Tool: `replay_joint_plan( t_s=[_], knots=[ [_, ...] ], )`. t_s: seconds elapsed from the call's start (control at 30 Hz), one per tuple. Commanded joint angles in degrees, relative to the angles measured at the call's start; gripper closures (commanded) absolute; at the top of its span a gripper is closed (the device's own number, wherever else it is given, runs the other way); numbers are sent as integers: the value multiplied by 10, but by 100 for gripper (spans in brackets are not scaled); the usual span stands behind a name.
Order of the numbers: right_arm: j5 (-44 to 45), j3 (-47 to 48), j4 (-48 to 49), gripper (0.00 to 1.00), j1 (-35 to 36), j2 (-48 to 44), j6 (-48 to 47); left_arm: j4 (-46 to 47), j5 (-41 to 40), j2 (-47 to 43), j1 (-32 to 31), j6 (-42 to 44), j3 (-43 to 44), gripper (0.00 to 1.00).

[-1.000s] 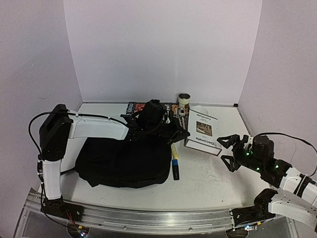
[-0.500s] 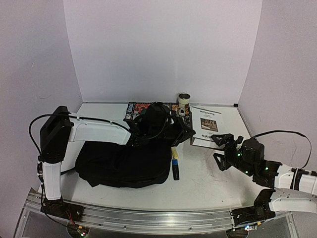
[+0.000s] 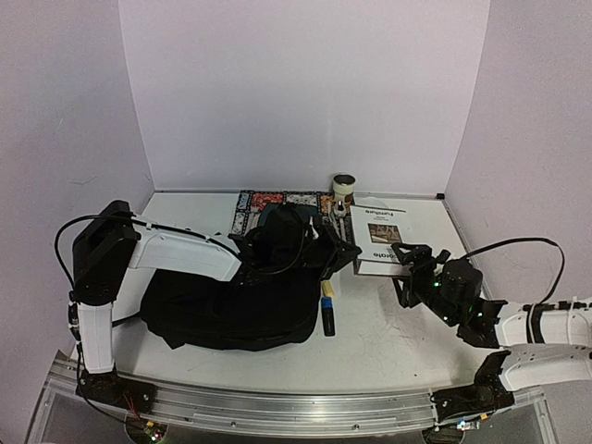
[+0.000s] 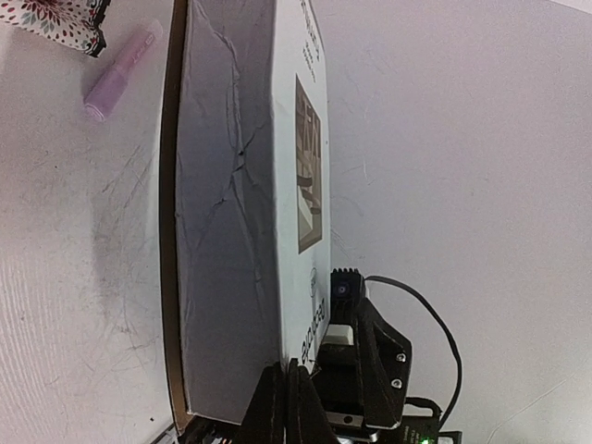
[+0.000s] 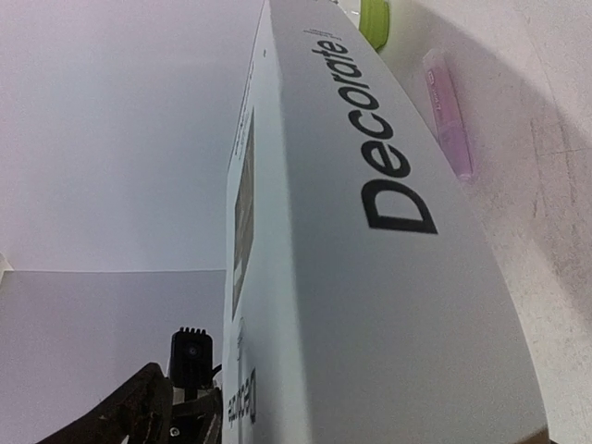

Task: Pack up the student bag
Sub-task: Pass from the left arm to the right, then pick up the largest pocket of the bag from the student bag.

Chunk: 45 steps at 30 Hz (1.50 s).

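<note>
The student bag (image 3: 227,305) lies black and slumped at the table's left-centre. Its right edge lies near my left gripper (image 3: 339,255). That gripper's fingers (image 4: 287,402) are pressed together at the left edge of a white book (image 4: 231,213). The book (image 3: 381,233), marked "Decorate" on its spine (image 5: 388,185), lies right of the bag. My right gripper (image 3: 405,274) is open at the book's near right corner, one finger on either side of that corner. The book fills the right wrist view.
A yellow-and-blue marker (image 3: 326,303) lies between bag and book. A patterned pouch (image 3: 277,199) and a tape roll (image 3: 344,183) sit at the back. A pink tube (image 4: 120,72) (image 5: 449,116) lies by the book's left side. Walls enclose the table.
My right gripper has moved left and forward, up to the book's corner, and its jaws have narrowed slightly. The left gripper has shifted a little toward the near side.
</note>
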Motion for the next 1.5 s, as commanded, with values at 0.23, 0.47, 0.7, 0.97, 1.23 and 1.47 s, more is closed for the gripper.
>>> replay_joint_plan(
  t_s=[0.23, 0.47, 0.7, 0.97, 1.23, 1.47],
  knots=[
    [22, 24, 140, 31, 6, 54, -21, 93, -7, -60, -11, -25, -27, 100],
    [18, 38, 162, 51, 6, 54, -59, 106, -4, -67, -15, -29, -43, 100],
    [6, 48, 164, 65, 5, 45, -97, 109, -29, -104, -14, -15, -87, 84],
    [-19, 69, 145, 65, 4, 44, -123, 93, -46, -182, 4, 71, -156, 54],
    [-54, 88, 116, 65, -17, 50, -131, -114, -82, -247, 20, 217, -167, 43],
    [-104, 94, 105, 65, -54, 61, -129, -329, -133, -244, 17, 351, -88, 35]
  ],
)
